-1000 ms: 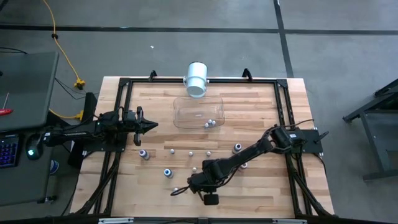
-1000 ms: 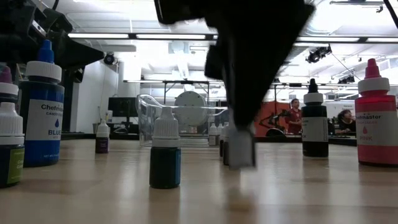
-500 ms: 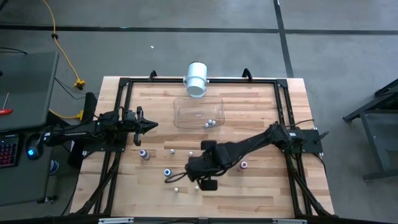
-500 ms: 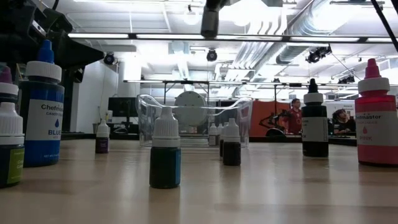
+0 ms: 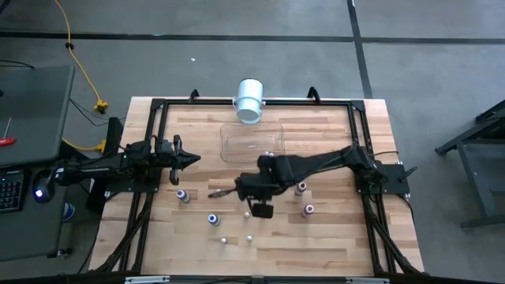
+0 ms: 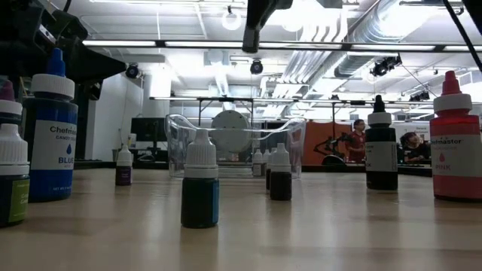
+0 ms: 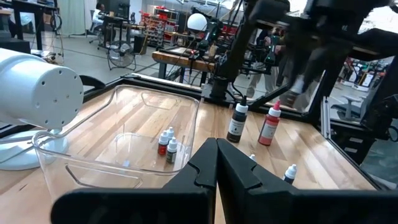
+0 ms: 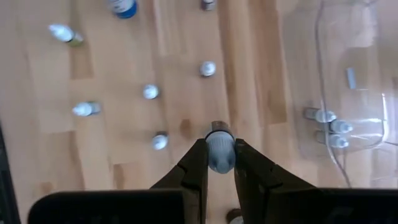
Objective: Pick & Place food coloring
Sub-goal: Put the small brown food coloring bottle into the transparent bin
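Now the right arm has swung away from the near edge of the table (image 5: 331, 237) toward the clear plastic tub (image 5: 237, 144). A second ago the right claw (image 8: 221, 163) was low among the scattered bottles near that edge; at this moment it hangs above the table's middle, just short of the tub. It is clenched on a small food coloring bottle (image 8: 220, 152), whose whitish cap shows between the two dark fingers in the right wrist view. I judge that the pick is done and the carry is well along; what remains is the short reach over the tub wall and the drop.

Three bottles (image 8: 329, 129) already lie in the tub, ahead of the claw. Behind and to either side of it, the remaining bottles (image 8: 150, 92) stand or lie on the wood, so many more trips are left.

The left claw (image 7: 216, 163) waits well apart at the left side of the table, fingers pressed together on nothing.

In the low view, the big blue bottle (image 6: 51, 135) reads "Chefmaster" and "BLUE" on its white label. The pink bottle (image 6: 455, 147) carries "…master" and a small word below that looks like "PINK". The black bottle (image 6: 381, 149) has a label too small to read, and the small dark bottles (image 6: 199, 188) nearest the camera show no writing.
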